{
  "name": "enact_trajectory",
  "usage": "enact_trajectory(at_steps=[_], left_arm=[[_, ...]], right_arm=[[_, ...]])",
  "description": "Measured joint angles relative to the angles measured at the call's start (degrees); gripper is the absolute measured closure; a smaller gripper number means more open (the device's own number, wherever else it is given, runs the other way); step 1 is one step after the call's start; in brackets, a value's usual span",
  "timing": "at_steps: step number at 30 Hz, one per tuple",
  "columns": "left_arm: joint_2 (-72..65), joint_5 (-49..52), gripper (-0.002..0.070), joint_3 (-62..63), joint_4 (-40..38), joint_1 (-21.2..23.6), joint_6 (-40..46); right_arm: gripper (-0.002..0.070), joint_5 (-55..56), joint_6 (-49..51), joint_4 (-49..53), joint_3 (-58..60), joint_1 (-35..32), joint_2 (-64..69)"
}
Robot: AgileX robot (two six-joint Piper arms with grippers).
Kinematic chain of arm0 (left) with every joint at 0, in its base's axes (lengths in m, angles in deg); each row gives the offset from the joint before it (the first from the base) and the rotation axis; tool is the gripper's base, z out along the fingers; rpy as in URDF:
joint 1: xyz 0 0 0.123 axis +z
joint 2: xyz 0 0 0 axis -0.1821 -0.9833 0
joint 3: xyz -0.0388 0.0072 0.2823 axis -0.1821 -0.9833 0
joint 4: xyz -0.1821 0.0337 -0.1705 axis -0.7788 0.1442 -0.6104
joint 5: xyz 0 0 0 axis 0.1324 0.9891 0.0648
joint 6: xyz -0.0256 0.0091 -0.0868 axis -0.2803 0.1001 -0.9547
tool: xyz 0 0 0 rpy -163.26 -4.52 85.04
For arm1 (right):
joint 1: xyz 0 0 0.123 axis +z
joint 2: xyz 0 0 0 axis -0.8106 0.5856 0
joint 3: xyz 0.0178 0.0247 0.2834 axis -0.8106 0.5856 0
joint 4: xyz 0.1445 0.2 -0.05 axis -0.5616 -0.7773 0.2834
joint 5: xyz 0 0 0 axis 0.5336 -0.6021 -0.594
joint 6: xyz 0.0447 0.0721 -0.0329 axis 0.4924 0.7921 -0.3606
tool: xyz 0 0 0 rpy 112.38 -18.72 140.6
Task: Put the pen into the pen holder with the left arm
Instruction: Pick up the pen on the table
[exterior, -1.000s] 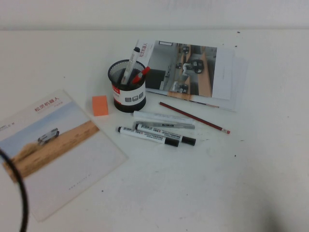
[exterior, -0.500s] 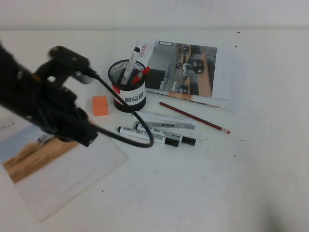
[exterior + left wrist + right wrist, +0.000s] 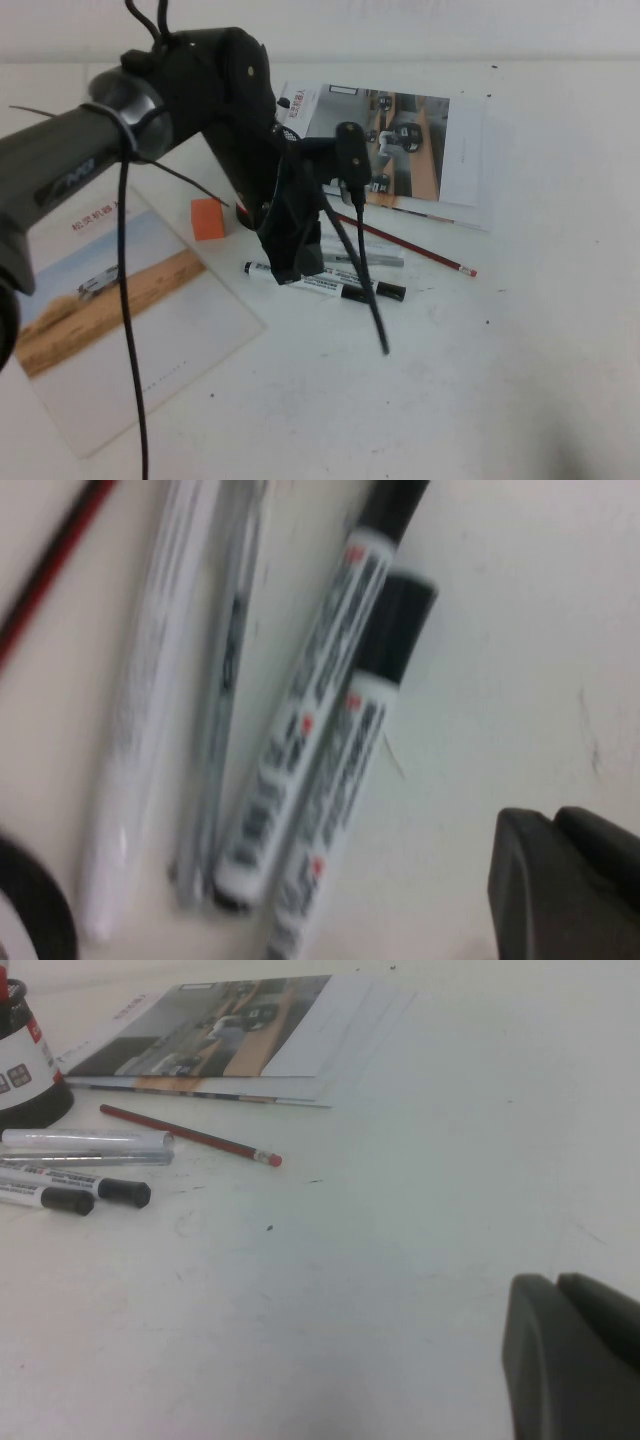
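Observation:
Two look-alike white pens with black caps lie side by side on the table: the front pen and the one behind it. Both show close up in the left wrist view, one beside the other, and in the right wrist view. The pen holder is almost wholly hidden behind the left arm in the high view. My left gripper hangs just above the pens' left ends, shut and empty. My right gripper is shut, empty, low over bare table.
A grey-silver marker and a red pencil lie behind the pens. A closed booklet lies at the back, a second booklet at front left, an orange block beside it. A loose black cable dangles over the pens.
The left arm has swung in from the left and forward, covering the pen holder; its gripper now hangs over the pens. Nothing on the table has moved.

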Motion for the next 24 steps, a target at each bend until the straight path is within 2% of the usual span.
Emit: enact_trajectory(at_steps=[4,11,14,18,21,24], left_arm=[[-1.55,0.25,0.0676,0.89,-2.01,-0.08,8.31],[-2.48,0.35,0.0653,0.88,-1.2,-0.08,11.04],[-2.61,0.35,0.0547,0.88,-1.0,-0.08,11.27],[-2.94,0.35,0.0349,0.88,-0.58,-0.08,11.36],[-3.99,0.35,0.0311,0.88,0.22,-0.08,11.36],[-5.67,0.35,0.0308,0.88,0.71,-0.08,11.38]], right_arm=[[0.0698,0.0,0.0,0.0,0.0,0.0,0.0],[0.0698,0.0,0.0,0.0,0.0,0.0,0.0],[0.0698,0.0,0.0,0.0,0.0,0.0,0.0],[0.0698,0.0,0.0,0.0,0.0,0.0,0.0],[0.0698,0.0,0.0,0.0,0.0,0.0,0.0],[0.0698,0.0,0.0,0.0,0.0,0.0,0.0]])
